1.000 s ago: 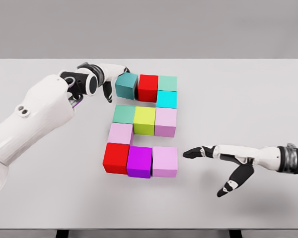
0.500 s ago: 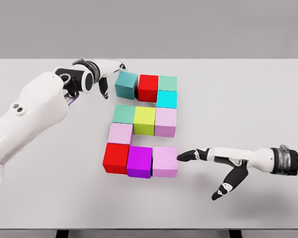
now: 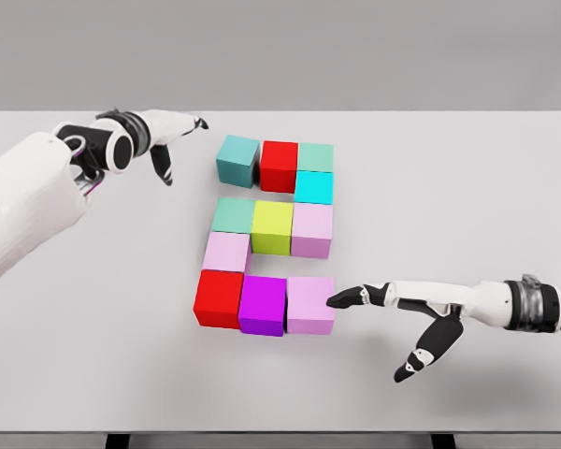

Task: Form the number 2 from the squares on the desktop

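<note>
Bright, even light; perhaps slightly soft.

Bare desk (image 3: pixel 467 178) is lying open right of the cubes (image 3: pixel 273 228); the right hand (image 3: pixel 407 313) is blocking their lower right, the left hand (image 3: pixel 168 140) hovering upper left.

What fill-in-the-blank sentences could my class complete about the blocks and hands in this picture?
1. The block between the two red block and cyan block rows' middle pieces is ____ in colour: it sits in the centre.
2. The right hand touches the bottom-right ____ block.
3. The purple block sits right of a ____ block.
4. The left hand holds ____.

Missing words: yellow-green; pink; red; nothing
</note>
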Controlling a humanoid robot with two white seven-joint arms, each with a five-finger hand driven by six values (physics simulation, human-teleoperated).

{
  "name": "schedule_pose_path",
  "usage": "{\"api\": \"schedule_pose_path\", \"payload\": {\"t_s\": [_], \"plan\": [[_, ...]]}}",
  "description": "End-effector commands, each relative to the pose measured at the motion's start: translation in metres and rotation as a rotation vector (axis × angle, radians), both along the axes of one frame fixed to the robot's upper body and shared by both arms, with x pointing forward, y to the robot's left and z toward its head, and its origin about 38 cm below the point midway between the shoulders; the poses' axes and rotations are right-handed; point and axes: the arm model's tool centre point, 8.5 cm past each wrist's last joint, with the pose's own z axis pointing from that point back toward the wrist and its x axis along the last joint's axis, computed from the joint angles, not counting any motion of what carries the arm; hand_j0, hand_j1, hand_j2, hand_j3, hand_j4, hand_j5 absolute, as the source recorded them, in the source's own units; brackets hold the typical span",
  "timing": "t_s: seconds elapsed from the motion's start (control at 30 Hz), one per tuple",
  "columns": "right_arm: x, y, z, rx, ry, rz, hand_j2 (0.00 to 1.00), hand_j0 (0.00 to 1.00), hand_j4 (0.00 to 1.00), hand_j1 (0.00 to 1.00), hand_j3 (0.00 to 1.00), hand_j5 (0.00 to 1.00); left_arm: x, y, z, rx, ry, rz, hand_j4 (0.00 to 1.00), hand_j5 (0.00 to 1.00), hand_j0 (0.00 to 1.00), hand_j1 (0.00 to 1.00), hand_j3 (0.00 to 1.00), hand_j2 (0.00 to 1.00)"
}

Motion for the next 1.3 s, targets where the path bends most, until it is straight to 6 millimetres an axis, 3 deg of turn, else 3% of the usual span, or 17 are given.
{"api": "schedule_pose_path", "payload": {"t_s": [0.0,0.27,0.37,0.53,0.93,1.27], "plan": [[-0.001,0.003,0.002,0.013,0.003,0.005,1.00,1.00,1.00,1.00,1.00,1.00,-0.003,0.000,-0.006,0.021,0.010,-0.033,1.00,1.00,1.00,1.00,1.00,1.00],[0.004,-0.006,0.004,0.002,-0.004,-0.024,1.00,1.00,1.00,1.00,1.00,1.00,-0.004,-0.001,-0.018,0.055,0.033,-0.064,1.00,1.00,1.00,1.00,1.00,1.00],[0.015,-0.023,-0.006,-0.035,0.002,-0.081,1.00,1.00,1.00,1.00,1.00,1.00,-0.003,0.001,-0.022,0.062,0.041,-0.057,1.00,1.00,1.00,1.00,1.00,1.00],[0.017,-0.030,-0.015,-0.060,0.016,-0.104,1.00,1.00,1.00,1.00,1.00,1.00,0.000,0.007,-0.028,0.079,0.056,-0.036,1.00,1.00,1.00,1.00,1.00,1.00],[0.008,-0.005,-0.023,-0.029,0.042,-0.040,1.00,1.00,1.00,1.00,1.00,1.00,0.003,-0.009,-0.031,0.080,0.058,-0.093,1.00,1.00,1.00,1.00,1.00,1.00],[0.008,-0.003,-0.021,-0.023,0.040,-0.036,1.00,1.00,1.00,1.00,1.00,1.00,-0.001,-0.009,-0.035,0.078,0.065,-0.103,1.00,1.00,1.00,1.00,1.00,1.00]]}}
